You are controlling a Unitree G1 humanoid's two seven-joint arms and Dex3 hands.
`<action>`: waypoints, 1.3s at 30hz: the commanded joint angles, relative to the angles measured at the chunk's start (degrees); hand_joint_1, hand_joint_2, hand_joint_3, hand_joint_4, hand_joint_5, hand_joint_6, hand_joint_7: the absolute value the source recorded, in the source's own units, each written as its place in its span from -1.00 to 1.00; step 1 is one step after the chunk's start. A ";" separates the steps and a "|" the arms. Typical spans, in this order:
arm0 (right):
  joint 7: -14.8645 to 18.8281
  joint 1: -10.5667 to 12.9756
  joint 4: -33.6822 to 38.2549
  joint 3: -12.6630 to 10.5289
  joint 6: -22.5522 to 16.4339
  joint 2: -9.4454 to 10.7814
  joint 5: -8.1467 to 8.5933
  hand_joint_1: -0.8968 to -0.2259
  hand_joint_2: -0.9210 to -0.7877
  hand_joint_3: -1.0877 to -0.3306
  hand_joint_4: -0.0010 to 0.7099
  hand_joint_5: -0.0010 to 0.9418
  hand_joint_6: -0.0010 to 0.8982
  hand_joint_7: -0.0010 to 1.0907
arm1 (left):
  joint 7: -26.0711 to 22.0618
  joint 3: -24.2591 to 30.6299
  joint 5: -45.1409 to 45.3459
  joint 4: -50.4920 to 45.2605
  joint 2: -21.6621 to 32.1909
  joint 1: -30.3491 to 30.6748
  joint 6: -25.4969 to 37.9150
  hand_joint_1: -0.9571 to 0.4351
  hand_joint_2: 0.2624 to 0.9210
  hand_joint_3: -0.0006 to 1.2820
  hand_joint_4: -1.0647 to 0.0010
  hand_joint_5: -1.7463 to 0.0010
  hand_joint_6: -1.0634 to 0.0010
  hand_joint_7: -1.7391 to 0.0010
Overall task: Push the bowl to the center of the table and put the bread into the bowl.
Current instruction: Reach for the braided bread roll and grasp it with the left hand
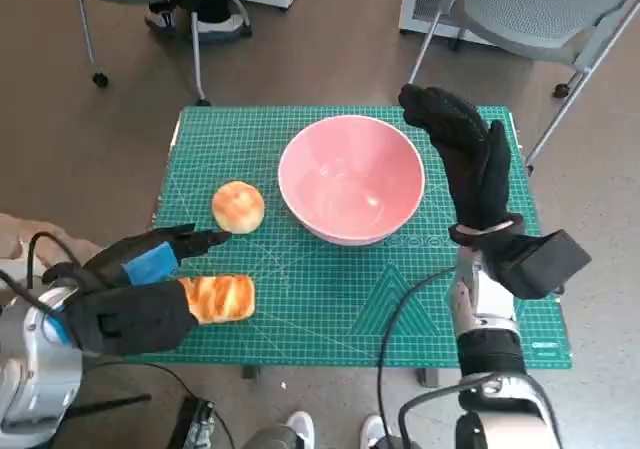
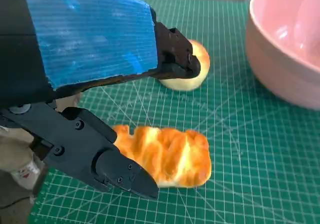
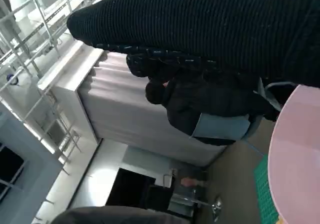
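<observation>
Pink bowl (image 1: 351, 177): sits at about the middle of the green cutting mat (image 1: 300, 299), mouth up, nothing inside it.
Flat bread (image 1: 220, 298): golden, ridged piece at the mat's near left, at about 7 o'clock from the bowl; its long axis runs from 9 to 3 o'clock in the head view.
Round bun (image 1: 238, 206): lies at 9 o'clock from the bowl, just beside its rim but apart from it.
Left hand (image 1: 135, 289): clearly the nearer one to both breads. Its fingers are spread wide and hold nothing; the upper finger (image 2: 175, 59) reaches toward the bun, the lower one (image 2: 95, 154) lies along the flat bread's near edge, close to touching.
Key relation: the flat bread sits below and ahead of the gap of the left hand, toward 3 o'clock from the palm, so moving further over it and down looks like the likely next call.
Right hand (image 1: 465, 154): gloved, at 3 o'clock from the bowl, just beside its rim, fingers extended, holding nothing; it touches nothing.
</observation>
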 commanded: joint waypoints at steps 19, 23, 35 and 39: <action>0.63 2.06 -0.56 -0.22 1.07 0.06 0.71 -0.27 -1.00 -0.20 -0.39 -0.99 -0.63 -0.50 | 1.19 -5.48 3.10 4.75 -0.67 -1.30 -0.09 -0.16 0.37 -0.99 0.60 0.97 0.35 0.85; 0.74 2.03 -0.54 -0.17 1.22 0.01 0.75 -0.27 -1.00 -0.20 -0.39 -1.00 -0.63 -0.49 | 1.39 -6.51 3.97 5.31 -1.20 -1.32 0.22 -0.15 0.37 -0.99 0.57 0.97 0.35 0.85; 0.90 2.33 -1.25 -0.21 1.90 -0.11 1.09 -0.27 -1.00 -0.21 -0.39 -1.00 -0.66 -0.46 | 2.86 -8.60 6.47 7.32 -2.51 -1.43 0.68 0.04 0.43 -0.98 0.07 0.73 0.15 0.42; 0.89 2.37 -1.52 -0.20 2.07 -0.19 1.06 -0.27 -1.00 -0.21 -0.39 -1.00 -0.66 -0.45 | 4.48 -7.99 6.02 7.63 -2.62 -0.59 -1.08 0.17 0.47 -0.95 -0.09 0.29 0.05 0.19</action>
